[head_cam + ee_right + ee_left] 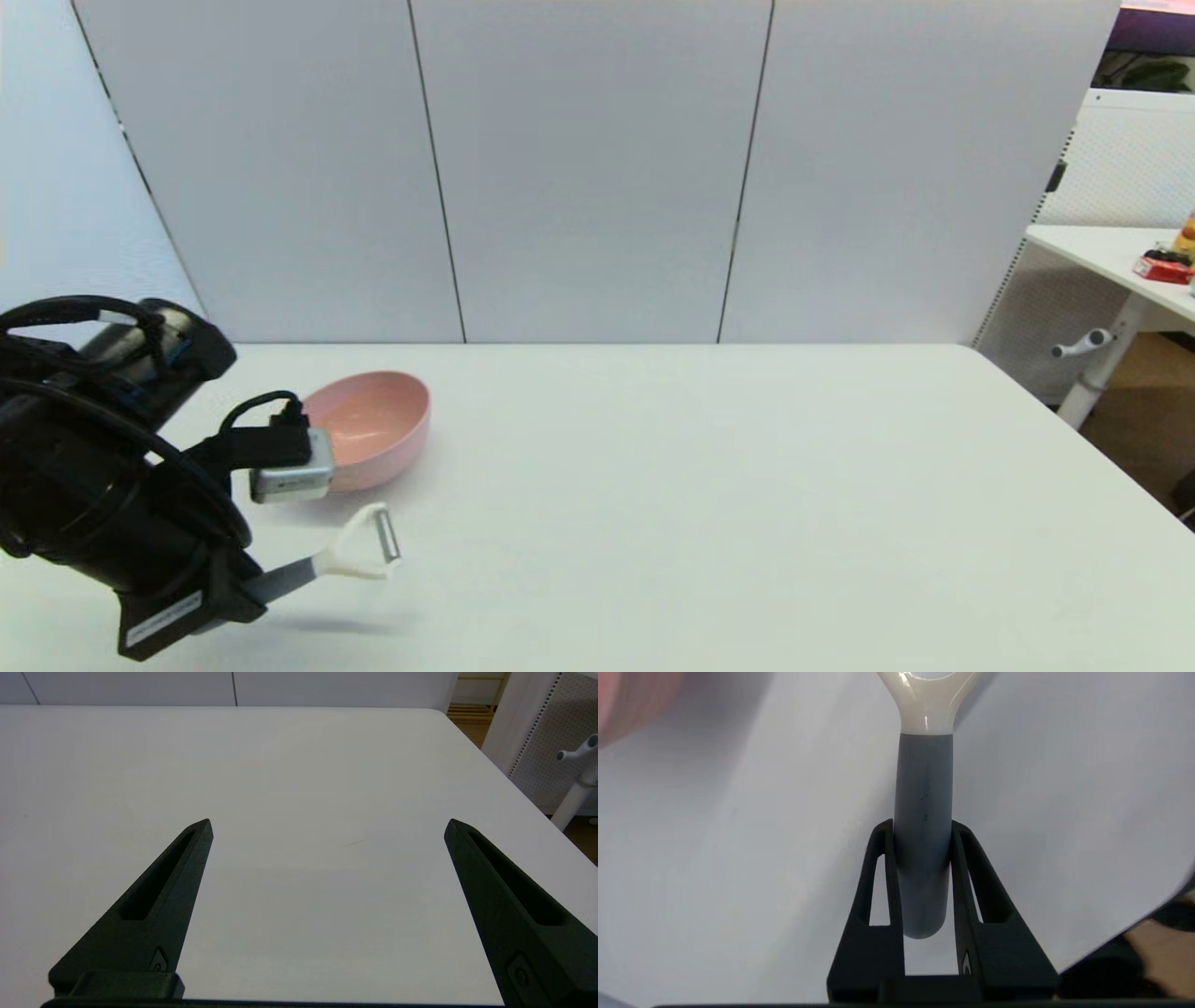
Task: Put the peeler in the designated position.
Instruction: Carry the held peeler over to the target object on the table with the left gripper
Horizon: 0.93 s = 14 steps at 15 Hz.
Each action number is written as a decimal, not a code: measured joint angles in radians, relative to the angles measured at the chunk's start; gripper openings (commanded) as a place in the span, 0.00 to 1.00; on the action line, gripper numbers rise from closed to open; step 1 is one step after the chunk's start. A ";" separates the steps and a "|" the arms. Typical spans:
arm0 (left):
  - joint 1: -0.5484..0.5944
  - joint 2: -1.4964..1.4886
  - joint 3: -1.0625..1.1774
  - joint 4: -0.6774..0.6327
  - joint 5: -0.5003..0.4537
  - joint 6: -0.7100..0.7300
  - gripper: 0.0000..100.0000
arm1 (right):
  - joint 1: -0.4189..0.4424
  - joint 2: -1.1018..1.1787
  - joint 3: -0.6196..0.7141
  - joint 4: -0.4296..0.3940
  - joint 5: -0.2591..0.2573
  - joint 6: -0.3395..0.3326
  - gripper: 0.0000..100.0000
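Carrying the peeler (359, 551) by its grey handle, the left tool (922, 830) is clenched on it just above the bench (709, 485), head pointing away, beside the pink bowl (373, 439). Lowering level until the handle rests, then letting go, should set it down cleanly. Bare bench lies wide to the right; the near edge sits close. The right tool (327, 828) is spread wide, idle.
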<state>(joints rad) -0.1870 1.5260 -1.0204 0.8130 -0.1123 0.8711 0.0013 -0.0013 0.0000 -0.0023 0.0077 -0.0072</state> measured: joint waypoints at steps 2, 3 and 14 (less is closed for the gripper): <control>0.063 0.018 0.003 -0.027 -0.022 0.178 0.00 | 0.000 0.000 0.000 0.000 0.000 0.000 1.00; 0.080 0.035 0.002 -0.045 -0.031 0.253 0.00 | 0.000 0.000 0.000 0.000 0.000 0.000 1.00; 0.133 0.256 -0.079 -0.163 -0.137 0.503 0.00 | 0.000 0.000 0.000 0.000 0.000 0.000 1.00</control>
<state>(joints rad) -0.0538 1.7815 -1.0996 0.6504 -0.2491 1.3743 0.0013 -0.0013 0.0000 -0.0023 0.0081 -0.0070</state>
